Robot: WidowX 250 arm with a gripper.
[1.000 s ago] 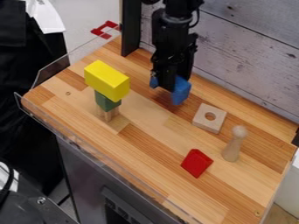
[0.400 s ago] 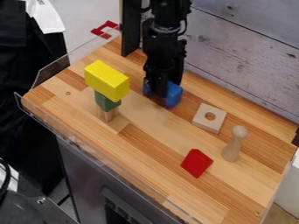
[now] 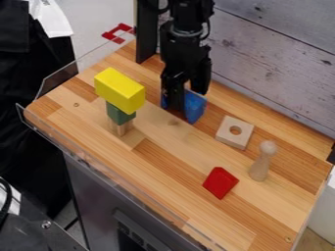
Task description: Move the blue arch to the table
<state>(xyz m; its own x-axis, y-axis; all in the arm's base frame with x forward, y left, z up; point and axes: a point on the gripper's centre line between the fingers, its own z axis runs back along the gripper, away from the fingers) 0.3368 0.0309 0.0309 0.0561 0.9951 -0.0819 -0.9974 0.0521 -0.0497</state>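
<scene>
My claw stands open, its fingers parted about the blue arch, which sits upright on the table at the upper middle of the frame. I judge the placing done and the release in hand; next I should rise straight up, lest a finger drag or tip the arch. Its flat faces look smooth and painted, and the wood beneath is striped in honey and brown. Left of me, a long yellow block tops a green one. At right lie a pale square with a round hole, a knob-headed peg and a sharp-edged red block.
</scene>
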